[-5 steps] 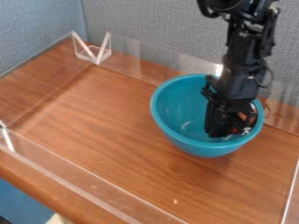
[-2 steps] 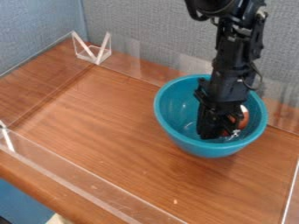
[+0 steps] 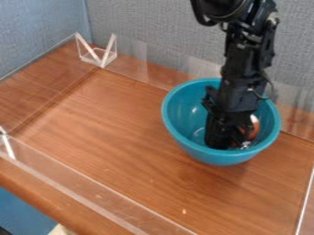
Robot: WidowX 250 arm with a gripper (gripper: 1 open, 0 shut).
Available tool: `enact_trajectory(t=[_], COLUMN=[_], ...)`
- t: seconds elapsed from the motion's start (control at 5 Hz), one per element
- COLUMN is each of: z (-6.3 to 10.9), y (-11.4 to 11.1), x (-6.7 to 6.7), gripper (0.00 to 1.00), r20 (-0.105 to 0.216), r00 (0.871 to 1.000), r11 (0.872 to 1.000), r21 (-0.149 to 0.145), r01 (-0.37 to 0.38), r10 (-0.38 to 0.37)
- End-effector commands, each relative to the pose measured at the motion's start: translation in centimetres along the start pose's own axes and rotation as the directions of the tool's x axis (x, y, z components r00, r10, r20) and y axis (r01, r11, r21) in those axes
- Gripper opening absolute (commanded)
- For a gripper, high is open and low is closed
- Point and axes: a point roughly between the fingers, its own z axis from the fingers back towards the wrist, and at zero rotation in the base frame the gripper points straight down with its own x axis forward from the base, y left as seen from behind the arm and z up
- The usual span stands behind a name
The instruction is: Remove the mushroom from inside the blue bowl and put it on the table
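Slightly leftward since the earlier frame, the blue bowl (image 3: 221, 124) has slid with the arm. Inside it, the gripper (image 3: 230, 138) sits clamped together, seemingly on the mushroom (image 3: 249, 126). Lifting out onto the surface (image 3: 98, 119) remains.

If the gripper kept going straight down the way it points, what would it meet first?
The gripper points down inside the blue bowl, low near its floor. Something reddish, probably the mushroom, shows at the gripper. Straight on, it would likely meet the bowl's bottom first, though depth there is hard to read.

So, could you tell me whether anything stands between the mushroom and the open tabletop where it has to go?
Only the blue bowl's own wall, which the mushroom must clear; the table to its left shows nothing else in the way.
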Motion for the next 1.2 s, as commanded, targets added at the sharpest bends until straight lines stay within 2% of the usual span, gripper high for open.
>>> enact_trajectory(t=[0.0,0.4,0.6,0.8,1.0], z=[3.6,4.7,5.6,7.4,12.2], y=[-0.3,-4.1,-3.7,-3.0,-0.4], x=[0.7,2.3,1.5,0.2,-4.1], gripper=[0.00,0.00,0.00,0.00,0.00], r20=[0.088,0.112,0.123,0.150,0.224], r00=[0.996,0.992,0.988,0.980,0.941], r11=[0.999,0.997,0.994,0.987,0.950], r21=[0.045,0.053,0.058,0.069,0.123], r01=[-0.007,-0.055,-0.095,-0.144,-0.287], r10=[0.003,0.049,0.088,0.132,0.256])
